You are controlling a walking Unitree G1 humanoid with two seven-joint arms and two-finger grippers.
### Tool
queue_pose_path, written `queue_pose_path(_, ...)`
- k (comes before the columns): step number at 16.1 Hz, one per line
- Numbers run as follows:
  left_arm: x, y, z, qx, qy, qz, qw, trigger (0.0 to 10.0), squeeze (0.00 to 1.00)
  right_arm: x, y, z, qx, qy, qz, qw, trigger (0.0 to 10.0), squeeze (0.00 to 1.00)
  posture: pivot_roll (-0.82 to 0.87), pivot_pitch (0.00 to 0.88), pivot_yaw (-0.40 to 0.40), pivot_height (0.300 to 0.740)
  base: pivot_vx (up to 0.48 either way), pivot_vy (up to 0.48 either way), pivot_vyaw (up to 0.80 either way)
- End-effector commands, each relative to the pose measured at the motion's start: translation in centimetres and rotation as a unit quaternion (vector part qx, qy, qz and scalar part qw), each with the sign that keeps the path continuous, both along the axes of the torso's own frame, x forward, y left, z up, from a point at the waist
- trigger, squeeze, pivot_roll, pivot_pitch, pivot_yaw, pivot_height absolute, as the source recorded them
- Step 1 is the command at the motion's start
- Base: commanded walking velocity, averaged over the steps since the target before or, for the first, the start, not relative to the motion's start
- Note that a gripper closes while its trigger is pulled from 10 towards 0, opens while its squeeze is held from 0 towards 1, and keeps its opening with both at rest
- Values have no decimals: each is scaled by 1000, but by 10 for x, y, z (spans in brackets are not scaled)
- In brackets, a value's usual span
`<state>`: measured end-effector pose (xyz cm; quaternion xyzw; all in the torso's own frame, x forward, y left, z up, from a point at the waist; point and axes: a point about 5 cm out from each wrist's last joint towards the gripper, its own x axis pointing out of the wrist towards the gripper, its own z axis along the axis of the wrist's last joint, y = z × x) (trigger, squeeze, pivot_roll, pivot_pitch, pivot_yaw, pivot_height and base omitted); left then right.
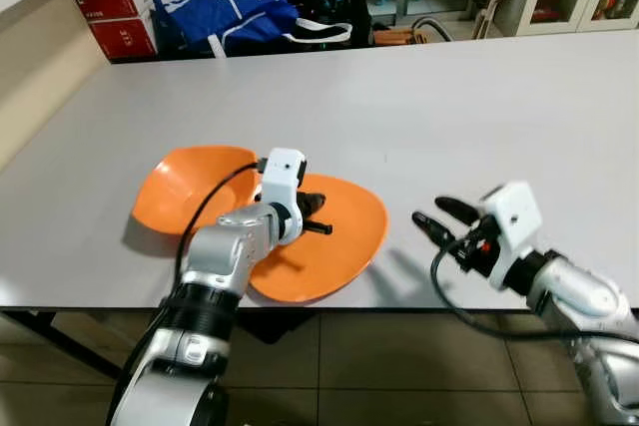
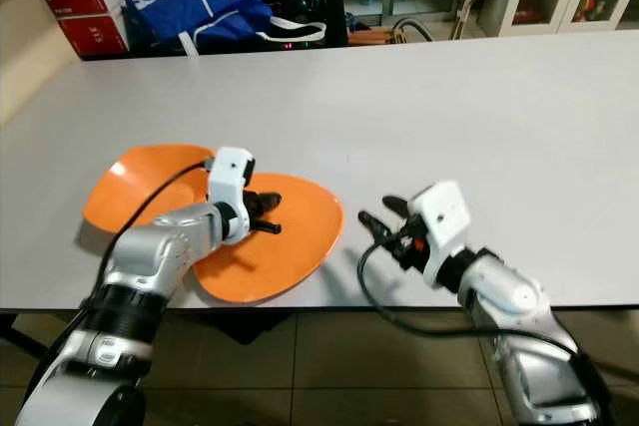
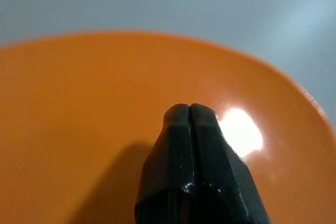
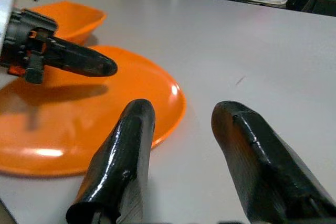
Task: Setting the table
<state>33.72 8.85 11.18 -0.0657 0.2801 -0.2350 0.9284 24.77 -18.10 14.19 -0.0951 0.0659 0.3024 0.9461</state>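
Orange plate (image 1: pixel 339 246) at near table (image 1: pixel 449 117) edge, overlapping orange bowl (image 1: pixel 185 187) to its left. Left tool (image 1: pixel 318 214) pressed closed, empty, hovering over plate centre, likely ready to push or reposition it. Right tool (image 1: pixel 439 218) spread wide, empty, just right of plate, aimed past it at bare table.

The bench (image 1: pixel 429 97) surface is open across its far half and whole right side. Obstacles sit at the near left: an orange plate (image 1: pixel 344 246) at the near edge, with an orange bowl (image 1: pixel 185 182) touching it on the left. The left hand (image 1: pixel 318 216), fingers pressed together, hovers over the plate. The right hand (image 1: pixel 436 218), fingers spread, occupies the near edge just right of the plate; a narrow strip of bare bench separates them. Beyond the far left edge lie a blue bag (image 1: pixel 225 12) and red boxes (image 1: pixel 115 7).
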Motion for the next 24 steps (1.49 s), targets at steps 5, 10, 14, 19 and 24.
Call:
queue_pose_path(5, 4, 8, -23, 4, 71, 32, 997, 10000, 0, -8, -5, -7, -43, -10, 19, 999, 10000, 0, -313, 41, 129, 740, 0, 0, 0)
queue_pose_path(10, 17, 12, -20, 6, 49, 45, 998, 10000, 0, -9, -2, -8, -48, -9, 44, 998, 10000, 0, -313, 33, 122, 740, 0, 0, 0)
queue_pose_path(14, 34, 24, -11, 41, 11, 61, 997, 10000, 0, -14, 1, -13, -47, -7, 46, 998, 10000, 0, -325, 33, 129, 740, 0, 0, 0)
queue_pose_path(19, 38, 24, -12, 65, -4, 61, 996, 10000, 0, -16, 2, -14, -45, -6, 45, 998, 10000, 0, -342, 39, 137, 740, 0, 0, 0)
queue_pose_path(24, 49, 20, 8, 49, -53, 50, 996, 10000, 0, -19, 4, -16, -38, -7, 33, 999, 10000, 0, -348, 42, 139, 740, 0, 0, 0)
